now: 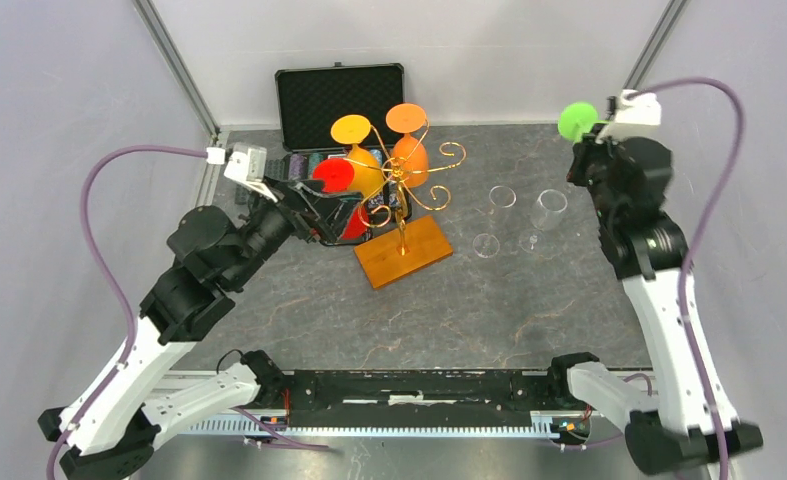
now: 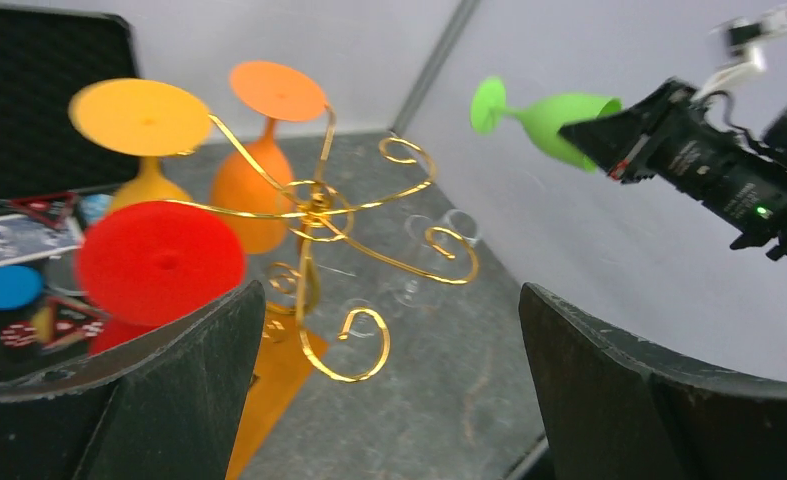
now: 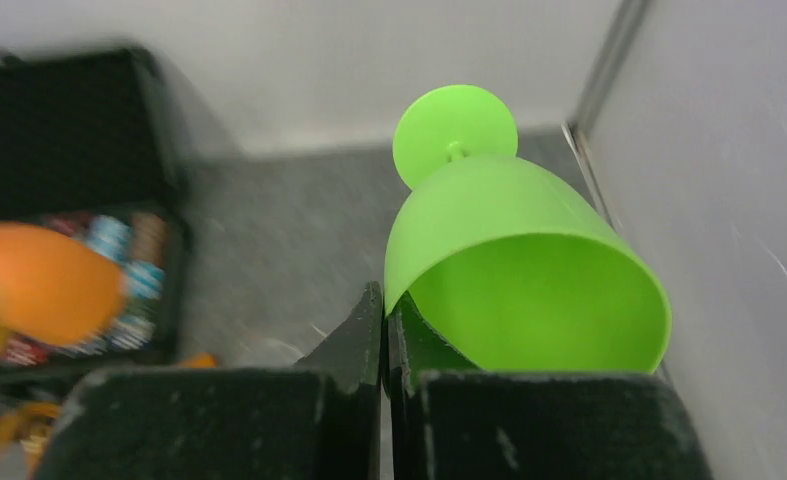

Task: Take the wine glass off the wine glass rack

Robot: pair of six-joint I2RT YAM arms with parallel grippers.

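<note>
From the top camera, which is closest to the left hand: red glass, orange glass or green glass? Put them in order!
1. Red glass, right beside the left hand.
2. Orange glass, hanging on the rack's back side.
3. Green glass, far right, held in the right hand.

Left of golden wire rack [image 1: 401, 190]: red plastic wine glass [image 1: 335, 176] blocks.
Behind: open black chip case [image 1: 341, 100].
Right: two clear wine glasses [image 1: 547, 208]; right gripper [image 3: 384, 305] clamps green plastic wine glass [image 1: 575, 120].
Front: grey tabletop [image 1: 469, 310] passable.

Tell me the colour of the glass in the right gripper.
Bright green wine glass, clearest in the right wrist view.
</note>
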